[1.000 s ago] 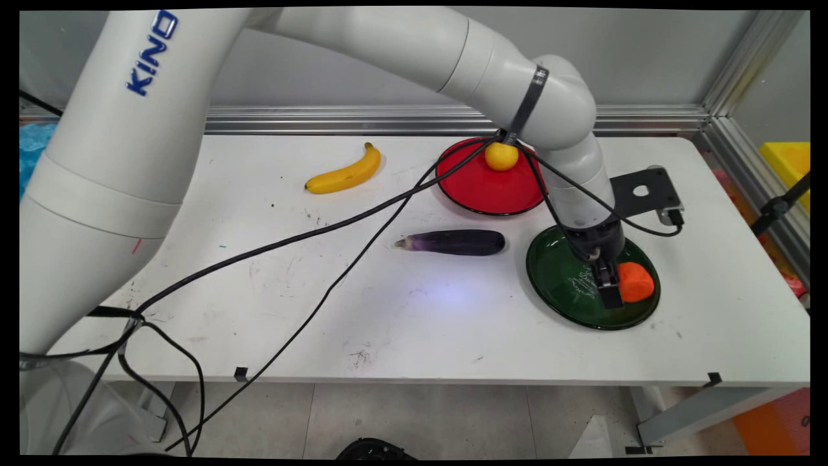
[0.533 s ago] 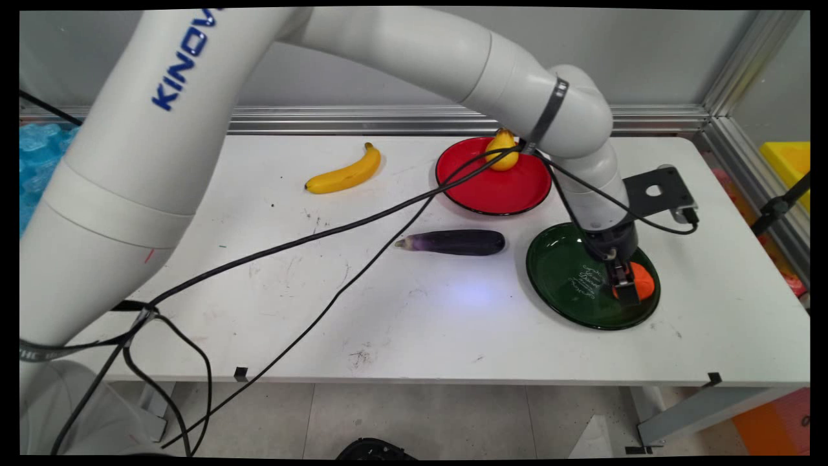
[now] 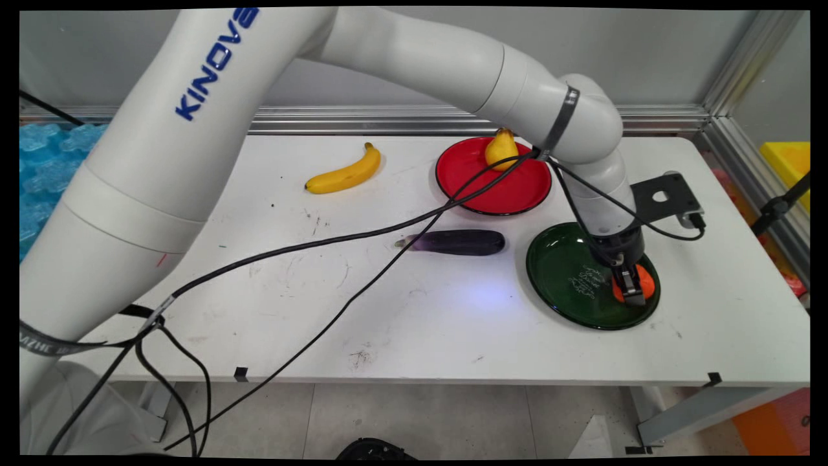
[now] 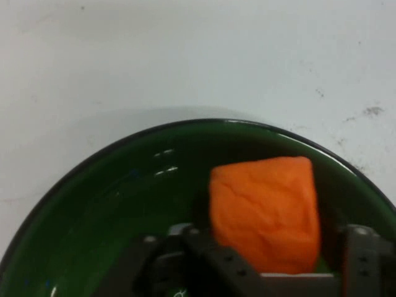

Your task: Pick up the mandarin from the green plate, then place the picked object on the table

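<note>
Setting: robotics lab test cell. A white Kinova arm (image 3: 414, 58) is reaching over a scuffed white table (image 3: 401, 310), black cables (image 3: 310, 246) trailing loose across it. Aluminium extrusion framing (image 3: 731, 77) is running along the plain grey wall (image 3: 647, 52) and the right side. Toy produce is sitting out on coloured plates, and storage bins, yellow (image 3: 790, 162) and orange (image 3: 776, 424), are standing off the table's right.

My arm reaches in from the upper left, bends at the elbow on the right and drops its wrist steeply toward the desk. My claw (image 3: 631, 289) points down, low over the right side. Its fingers (image 4: 365, 260) stand apart, spread wide; whether the pads touch anything, I cannot quite tell.
</note>
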